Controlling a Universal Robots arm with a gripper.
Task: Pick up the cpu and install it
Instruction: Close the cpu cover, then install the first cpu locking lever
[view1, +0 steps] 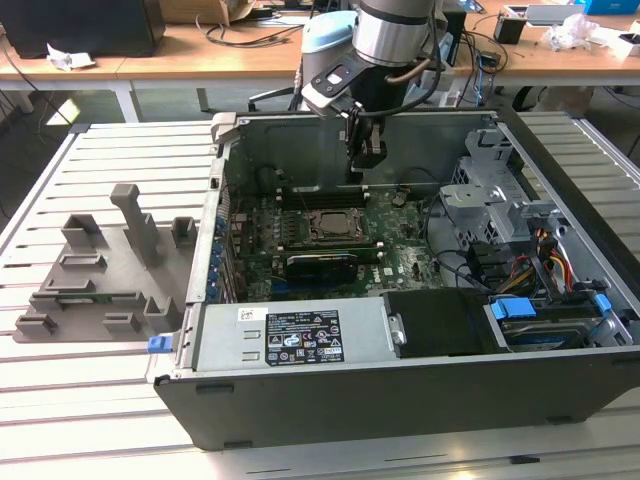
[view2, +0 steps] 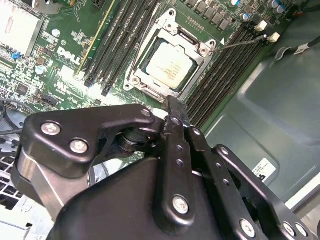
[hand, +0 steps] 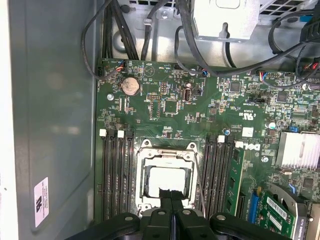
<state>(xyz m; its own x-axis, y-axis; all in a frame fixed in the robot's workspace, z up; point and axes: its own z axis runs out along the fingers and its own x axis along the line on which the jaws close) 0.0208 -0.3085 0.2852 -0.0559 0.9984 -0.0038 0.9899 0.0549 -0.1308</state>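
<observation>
Open computer case (view1: 400, 400) lies on its side on a slatted grey counter (view1: 90, 170), side panel off. Green motherboard (view1: 400, 225) exposed inside. The cpu (view1: 329, 224) sits flat in the socket (view1: 330, 212) mid-board, silver top up; in the second wrist view the cpu (view2: 169, 67) sits inside the metal socket frame (view2: 145, 60), and the first wrist view shows the cpu (hand: 167, 180) partly covered by the fingertips (hand: 172, 195).

The tool (view1: 366, 160) hangs above the board just behind the socket, not touching the cpu. Fingers pressed together, narrow, nothing between them; same in the first wrist view, tool (hand: 171, 192), and the second wrist view, tool (view2: 176, 107).

Around the socket: black memory slots (hand: 116, 175) on both sides, a coin battery (hand: 131, 85), a finned heatsink (hand: 300, 150), black cables (hand: 125, 30) running along the case wall. Drive cage (view1: 490, 190) with colored wiring and blue tabs on the exterior view's right. Grey power supply box (view1: 290, 335) with a label at the case front.

On the exterior view's left, a grey plastic holder tray (view1: 100, 275) with upright posts stands on the counter, well apart from the tool. Behind, a wooden desk (view1: 230, 50) with cables and clutter, mostly cut off.

Tool's linkage blocks much of the second wrist view's lower part. Socket's near edge is hidden behind the fingers in the first wrist view. Can't tell if the socket frame is latched.
</observation>
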